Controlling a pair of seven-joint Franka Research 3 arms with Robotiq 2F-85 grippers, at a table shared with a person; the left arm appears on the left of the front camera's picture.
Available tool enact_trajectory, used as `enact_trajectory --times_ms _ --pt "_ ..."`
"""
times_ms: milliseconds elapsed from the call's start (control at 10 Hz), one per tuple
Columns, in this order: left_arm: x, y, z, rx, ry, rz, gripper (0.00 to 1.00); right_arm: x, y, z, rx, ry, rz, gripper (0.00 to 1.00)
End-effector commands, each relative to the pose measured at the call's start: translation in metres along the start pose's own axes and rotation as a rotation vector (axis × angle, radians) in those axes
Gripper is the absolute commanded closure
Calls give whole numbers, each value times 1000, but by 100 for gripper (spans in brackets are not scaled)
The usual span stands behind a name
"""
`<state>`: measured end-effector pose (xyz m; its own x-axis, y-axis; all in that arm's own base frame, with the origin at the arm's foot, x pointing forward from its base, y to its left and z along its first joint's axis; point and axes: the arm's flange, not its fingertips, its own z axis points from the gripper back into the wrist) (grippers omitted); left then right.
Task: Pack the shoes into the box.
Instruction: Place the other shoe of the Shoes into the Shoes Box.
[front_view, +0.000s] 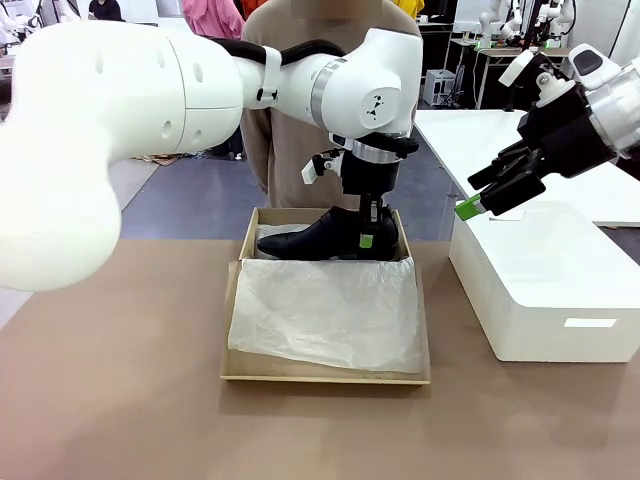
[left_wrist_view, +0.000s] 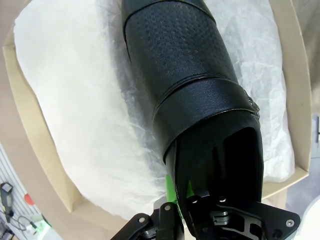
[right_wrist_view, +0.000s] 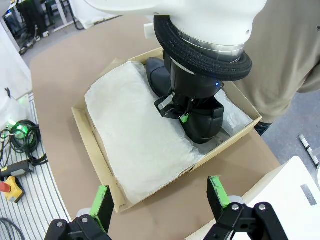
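Note:
One glossy black shoe (front_view: 315, 238) is low inside the tan box (front_view: 325, 378), along its far wall, toe to picture left. My left gripper (front_view: 368, 232) comes down from above and is shut on the shoe's heel rim. In the left wrist view the shoe (left_wrist_view: 185, 75) stretches away over white tissue paper (left_wrist_view: 85, 110), with a green pad on the outside of the rim at my left gripper (left_wrist_view: 180, 195). In the right wrist view my right gripper (right_wrist_view: 160, 197) hangs open and empty, below the box (right_wrist_view: 92, 145) and shoe (right_wrist_view: 202, 125).
A large white block (front_view: 545, 285) stands right of the box, under my right gripper (front_view: 490, 195). A person (front_view: 280, 140) stands at the far edge, right behind the box. Crumpled tissue (front_view: 325, 310) covers the box's near half. Bare brown table (front_view: 110, 380) lies left and in front.

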<state>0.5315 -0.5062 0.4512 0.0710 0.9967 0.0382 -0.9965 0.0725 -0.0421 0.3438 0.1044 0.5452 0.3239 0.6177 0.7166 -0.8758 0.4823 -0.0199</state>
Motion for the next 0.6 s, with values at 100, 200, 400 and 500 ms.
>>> enact_trajectory --times_ms 100,200,400,500 --pt "-4 -3 2 -3 -26 61 100 0 -2 -1 17 -24 10 0" --pt "-5 -3 -2 1 -26 60 100 0 -2 -1 17 -24 10 0" --pt "-7 -3 -11 -2 -25 61 100 0 -2 -1 17 -24 10 0" --pt "-9 -3 -14 -12 -28 63 100 0 -2 -1 17 -24 10 0"
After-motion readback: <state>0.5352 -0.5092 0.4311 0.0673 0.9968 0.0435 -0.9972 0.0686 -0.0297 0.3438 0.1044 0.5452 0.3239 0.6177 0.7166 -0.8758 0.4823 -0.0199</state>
